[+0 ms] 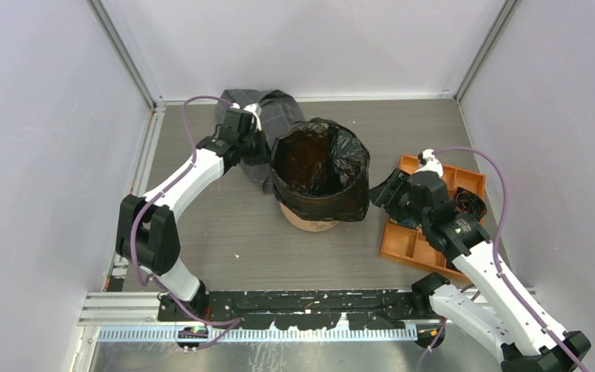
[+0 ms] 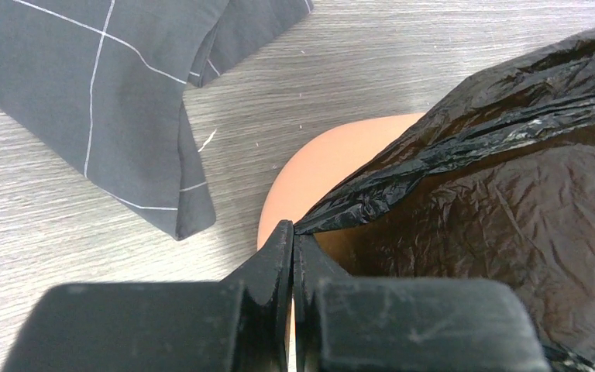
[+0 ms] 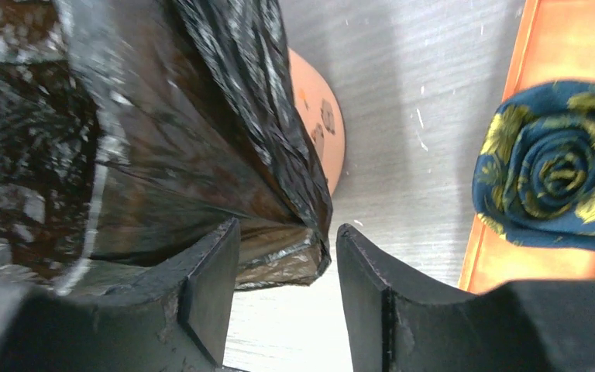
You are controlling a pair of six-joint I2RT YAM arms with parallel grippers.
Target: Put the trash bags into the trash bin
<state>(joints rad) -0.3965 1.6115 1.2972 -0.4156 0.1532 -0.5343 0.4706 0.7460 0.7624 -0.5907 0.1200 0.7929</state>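
Note:
A glossy black trash bag (image 1: 321, 163) lines the round orange trash bin (image 1: 310, 219) at the table's middle, its mouth spread open and its film draped over the rim. My left gripper (image 1: 266, 147) is at the bin's left rim. In the left wrist view this gripper (image 2: 293, 232) is shut on a pinched fold of the bag (image 2: 511, 170), with the bin's wall (image 2: 333, 163) below. My right gripper (image 1: 376, 195) is at the bin's right side. There it (image 3: 288, 232) stands open, a loose corner of the bag (image 3: 163, 139) hanging between its jaws beside the bin (image 3: 321, 132).
A grey checked cloth (image 1: 267, 108) lies behind the bin, under the left arm, also seen from the left wrist (image 2: 101, 93). An orange compartment tray (image 1: 426, 240) sits at the right under the right arm, holding a rolled blue and yellow cloth (image 3: 558, 186) and a dark cable bundle (image 1: 469, 205).

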